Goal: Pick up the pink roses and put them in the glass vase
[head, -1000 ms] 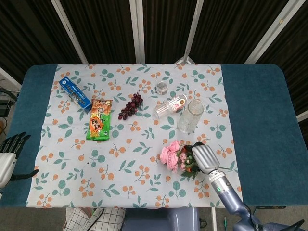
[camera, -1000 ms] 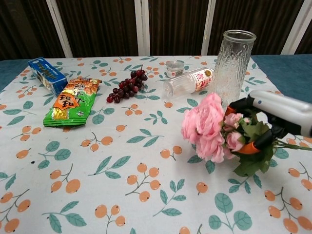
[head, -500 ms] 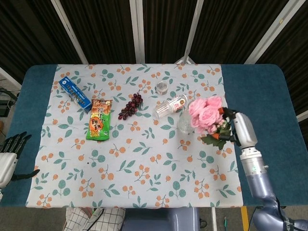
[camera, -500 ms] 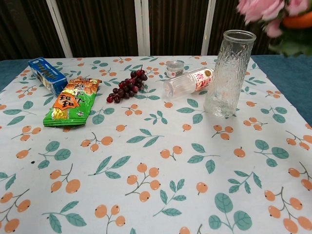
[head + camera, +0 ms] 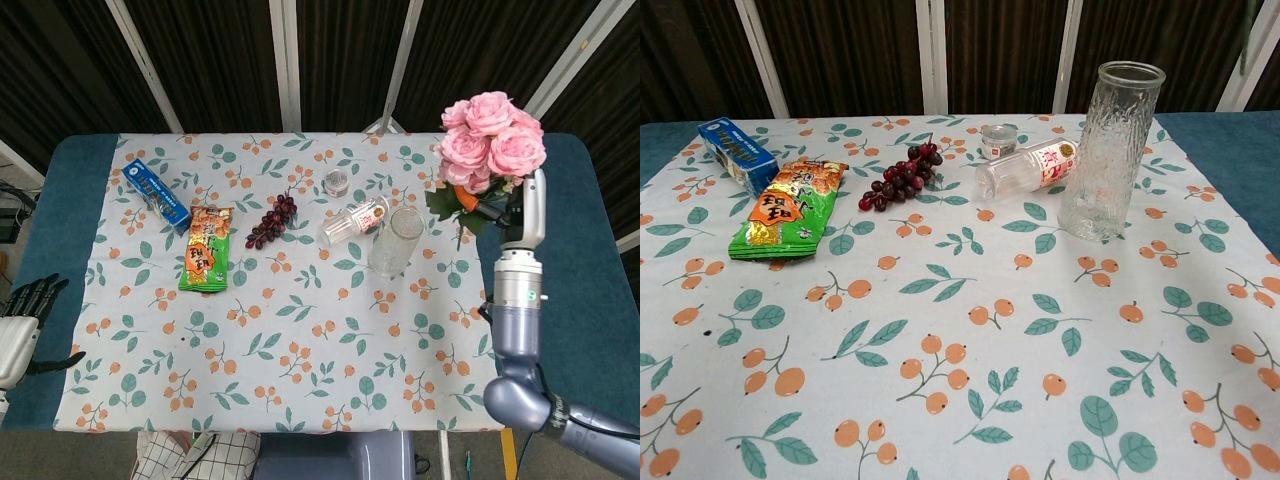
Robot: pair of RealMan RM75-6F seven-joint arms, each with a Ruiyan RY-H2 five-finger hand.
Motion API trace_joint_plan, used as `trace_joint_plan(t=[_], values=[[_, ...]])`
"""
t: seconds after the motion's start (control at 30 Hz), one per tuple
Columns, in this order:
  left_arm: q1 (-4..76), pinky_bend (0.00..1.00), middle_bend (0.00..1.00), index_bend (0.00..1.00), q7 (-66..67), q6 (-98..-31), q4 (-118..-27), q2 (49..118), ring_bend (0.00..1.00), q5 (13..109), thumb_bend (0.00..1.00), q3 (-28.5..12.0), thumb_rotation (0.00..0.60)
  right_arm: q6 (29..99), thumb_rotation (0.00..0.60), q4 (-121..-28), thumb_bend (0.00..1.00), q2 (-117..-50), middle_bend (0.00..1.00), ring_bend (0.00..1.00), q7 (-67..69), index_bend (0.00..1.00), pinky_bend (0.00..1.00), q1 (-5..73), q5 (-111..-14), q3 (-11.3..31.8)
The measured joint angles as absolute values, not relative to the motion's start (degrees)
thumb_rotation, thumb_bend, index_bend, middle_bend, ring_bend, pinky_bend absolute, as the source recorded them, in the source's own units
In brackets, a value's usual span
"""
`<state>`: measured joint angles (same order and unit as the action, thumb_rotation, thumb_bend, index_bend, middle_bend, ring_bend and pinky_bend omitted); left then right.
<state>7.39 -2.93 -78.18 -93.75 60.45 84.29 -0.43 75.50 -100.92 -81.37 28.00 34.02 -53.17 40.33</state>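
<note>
Head view: the right hand is holding the roses aloft over the desk's far right corner, fingers clasping the bunch at the stems below the blooms, though the foliage is hiding how they are lying. The roses are sitting at about 1 o'clock from the vase, well apart from it and raised. The vase is standing upright on the patterned cloth, empty as far as I can tell, with a small bottle lying just beside it at 10 o'clock and a jar beyond. Grapes, a green snack bag and a blue box are lying further out toward 9 o'clock. The left hand is resting at the desk's left edge, holding nothing, fingers loosely apart.

Chest view: neither hand nor the roses are showing here. The vase is standing tall with its mouth open, the bottle lying at its 10 o'clock.

Judging progress: the pickup is looking done; what is remaining is bringing the bunch over the vase and lowering the stems into the mouth.
</note>
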Motion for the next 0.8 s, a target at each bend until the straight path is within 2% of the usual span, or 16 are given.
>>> trace_joint_plan(t=[0.3, 0.8], values=[[7.60, 0.00, 0.00, 0.00, -3.68, -77.51, -93.91, 60.15, 0.00, 84.06, 0.00, -0.33, 0.600, 77.43, 0.600, -90.90, 0.29, -91.76, 0.46, 0.39, 27.69, 0.31, 0.31, 42.70, -52.68, 41.62], [7.74, 0.00, 0.00, 0.00, -4.15, -77.25, -94.01, 59.92, 0.00, 84.10, 0.00, -0.24, 0.600, 76.06, 0.600, -84.67, 0.29, -93.42, 0.46, 0.39, 26.01, 0.31, 0.31, 46.54, -52.80, 44.46]])
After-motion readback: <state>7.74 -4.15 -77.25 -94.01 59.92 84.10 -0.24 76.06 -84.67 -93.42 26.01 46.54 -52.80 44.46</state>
